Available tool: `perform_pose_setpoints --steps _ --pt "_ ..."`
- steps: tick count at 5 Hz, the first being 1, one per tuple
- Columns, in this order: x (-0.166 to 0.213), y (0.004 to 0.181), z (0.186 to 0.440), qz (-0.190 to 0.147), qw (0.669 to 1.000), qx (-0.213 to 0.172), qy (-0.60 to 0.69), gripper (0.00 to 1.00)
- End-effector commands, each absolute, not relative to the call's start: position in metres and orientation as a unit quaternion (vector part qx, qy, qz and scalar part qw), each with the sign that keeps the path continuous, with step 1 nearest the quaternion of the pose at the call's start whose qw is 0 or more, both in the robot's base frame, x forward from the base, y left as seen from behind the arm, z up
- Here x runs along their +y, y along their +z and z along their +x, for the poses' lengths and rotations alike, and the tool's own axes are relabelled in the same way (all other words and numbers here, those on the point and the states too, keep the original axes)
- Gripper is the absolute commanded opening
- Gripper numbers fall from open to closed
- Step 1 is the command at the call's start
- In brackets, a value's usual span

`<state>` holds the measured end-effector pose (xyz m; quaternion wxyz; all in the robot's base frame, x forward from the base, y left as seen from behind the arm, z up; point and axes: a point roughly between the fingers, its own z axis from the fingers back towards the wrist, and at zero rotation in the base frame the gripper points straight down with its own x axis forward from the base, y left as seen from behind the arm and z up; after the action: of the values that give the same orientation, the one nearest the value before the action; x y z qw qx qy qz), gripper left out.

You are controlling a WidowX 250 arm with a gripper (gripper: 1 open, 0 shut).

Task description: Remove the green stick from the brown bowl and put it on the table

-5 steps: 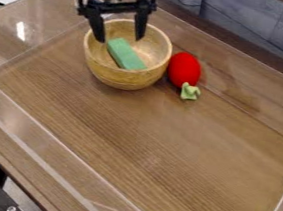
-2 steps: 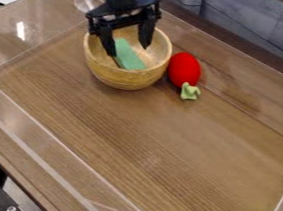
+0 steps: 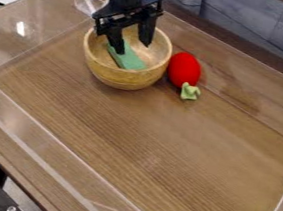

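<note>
A black pincer (image 3: 128, 37) reached straight down into the bowl (image 3: 123, 72), its left finger over the upper end of the stick (image 3: 133, 59), which lay inside the bowl, resting on its floor and tilted against the wall. The stick's long axis ran diagonally from the bowl's upper left to its lower right, and most of its length showed below and to the right of the pincer. The jaws stood part-way in, the left finger over the stick and the other off to the right; whether they had already clamped it could not be told from this view. The lift appeared to hinge on the fingers closing across the stick's narrow width rather than along its length, and their line looked roughly square to that axis. A strawberry toy (image 3: 183, 71) sat just right of the bowl, apart from it. Bare worktop (image 3: 149, 159) spread below the bowl, offering room for the set-down. The stick had not yet left the bowl.
</note>
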<state>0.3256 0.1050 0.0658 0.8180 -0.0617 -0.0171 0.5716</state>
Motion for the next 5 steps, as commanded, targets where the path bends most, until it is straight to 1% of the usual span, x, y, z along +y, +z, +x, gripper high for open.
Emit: perform_pose_setpoints --steps 1,2,3,4,5 --pt "0.111 0.102 0.338 -0.074 0.821 -0.042 0.564 0.0" --pt "0.103 0.13 0.343 -0.092 0.823 -0.033 0.56 0.0" --pt "0.085 0.141 0.339 -0.098 0.817 -0.028 0.567 0.0" --pt "0.063 0.145 0.331 -0.097 0.815 -0.025 0.57 0.0" --pt "0.04 0.145 0.328 -0.093 0.821 -0.022 0.562 0.0"
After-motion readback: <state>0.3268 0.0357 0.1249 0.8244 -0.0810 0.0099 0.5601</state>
